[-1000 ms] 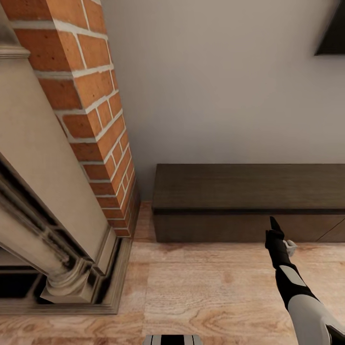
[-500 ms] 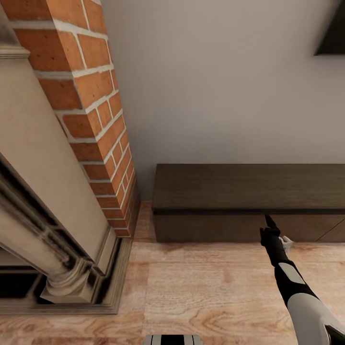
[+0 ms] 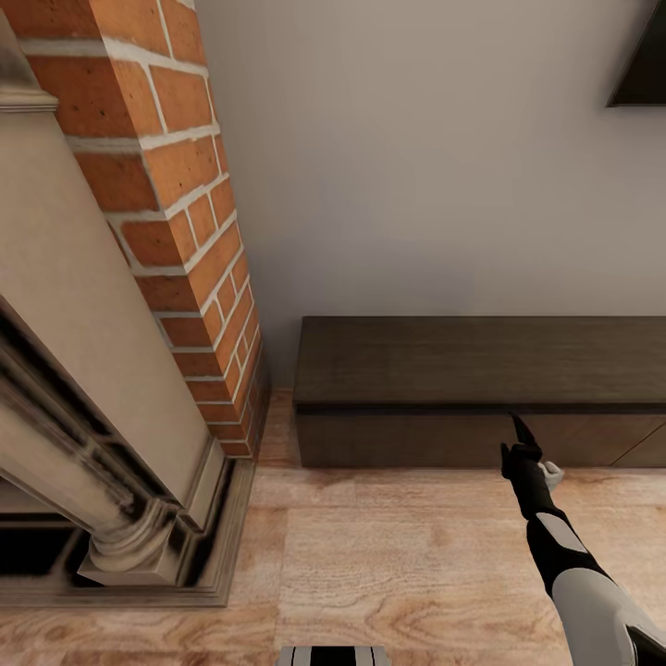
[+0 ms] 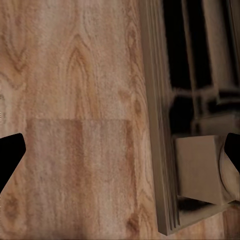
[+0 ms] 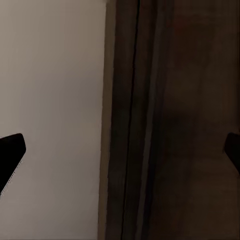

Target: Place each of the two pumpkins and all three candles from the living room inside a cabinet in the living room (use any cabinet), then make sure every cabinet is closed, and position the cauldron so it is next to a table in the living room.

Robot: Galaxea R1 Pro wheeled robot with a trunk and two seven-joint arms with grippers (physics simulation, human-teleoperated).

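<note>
Right gripper (image 3: pixel 520 435) spread wide, tips against cabinet (image 3: pixel 416 370) front; left gripper (image 4: pixel 120 150) wide over floor (image 4: pixel 75 100) beside fireplace base (image 4: pixel 165 150).

The cabinet (image 3: pixel 481 370) is dark-brown wood, matt and finely grained. The floor (image 3: pixel 407 564) is pale wood plank with bold grain. The chimney column (image 3: pixel 176 213) is rough red brick; the wall (image 3: pixel 416 166) is smooth, matt plaster.

Dark-brown cabinet (image 5: pixel 175 120) against a pale wall (image 5: pixel 50 75), right gripper (image 5: pixel 120 150) jaws wide apart.
</note>
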